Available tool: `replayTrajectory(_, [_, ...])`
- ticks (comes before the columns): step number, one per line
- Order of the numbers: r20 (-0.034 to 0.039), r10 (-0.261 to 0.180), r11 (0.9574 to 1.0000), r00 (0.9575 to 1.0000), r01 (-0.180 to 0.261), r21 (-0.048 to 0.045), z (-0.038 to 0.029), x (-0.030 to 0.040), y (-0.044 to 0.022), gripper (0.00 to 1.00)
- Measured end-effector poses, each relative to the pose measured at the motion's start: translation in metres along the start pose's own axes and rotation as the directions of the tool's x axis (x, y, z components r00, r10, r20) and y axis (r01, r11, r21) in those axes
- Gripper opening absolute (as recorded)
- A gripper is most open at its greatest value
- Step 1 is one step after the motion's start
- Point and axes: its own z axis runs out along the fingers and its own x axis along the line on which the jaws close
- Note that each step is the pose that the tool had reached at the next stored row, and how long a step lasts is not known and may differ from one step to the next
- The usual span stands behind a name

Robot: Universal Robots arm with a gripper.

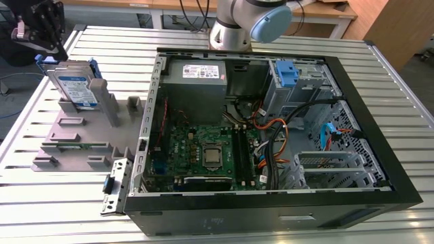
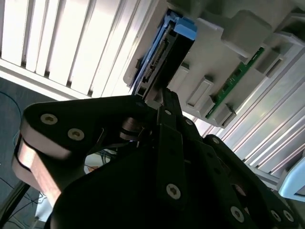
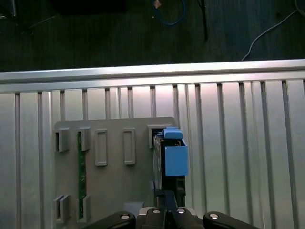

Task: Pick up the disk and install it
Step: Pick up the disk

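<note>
Disk (image 1: pixel 73 86), flat silver slab, blue-railed, upright in grey plastic stand (image 1: pixel 74 147); black gripper (image 3: pixel 167 194) above, grasp indiscernible.

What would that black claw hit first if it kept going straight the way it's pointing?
Most likely the disk, which stands on edge in the grey stand. In the first wrist view the gripper points straight at its near edge. The gap between them is hard to judge.

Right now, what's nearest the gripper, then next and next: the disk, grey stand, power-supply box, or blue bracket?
Exterior view, from the gripper:
1. disk, upright just beneath it.
2. grey stand, holding the disk, exterior view's left.
3. power-supply box, inside the case, far side.
4. blue bracket, farther toward the exterior view's right.
</note>
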Motion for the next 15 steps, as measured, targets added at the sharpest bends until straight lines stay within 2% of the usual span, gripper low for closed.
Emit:
replayTrajectory(2, [0.0062, -0.016, 0.9999, 0.9999, 0.016, 0.0007, 0.0, 0.0, 0.0, 0.11])
replayTrajectory(6, [0.0072, -0.026, 0.9997, 0.9996, 0.026, 0.0023, 0.0, 0.0, 0.0, 0.11])
replayTrajectory(7, [0.0121, -0.029, 0.9996, 0.9995, 0.029, 0.0027, 0.0001, 0.0001, 0.0, 0.11])
replayTrajectory(8, [0.0213, -0.033, 0.9995, 0.9992, 0.033, 0.0027, 0.0, 0.0001, 0.0, 0.11])
replayTrajectory(9, [0.0272, -0.035, 0.9994, 0.999, 0.035, 0.0032, 0.0, 0.0, 0.0, 0.11])
replayTrajectory(15, [0.0274, -0.036, 0.9993, 0.999, 0.036, 0.0036, 0.0001, 0.0, 0.0, 0.11])
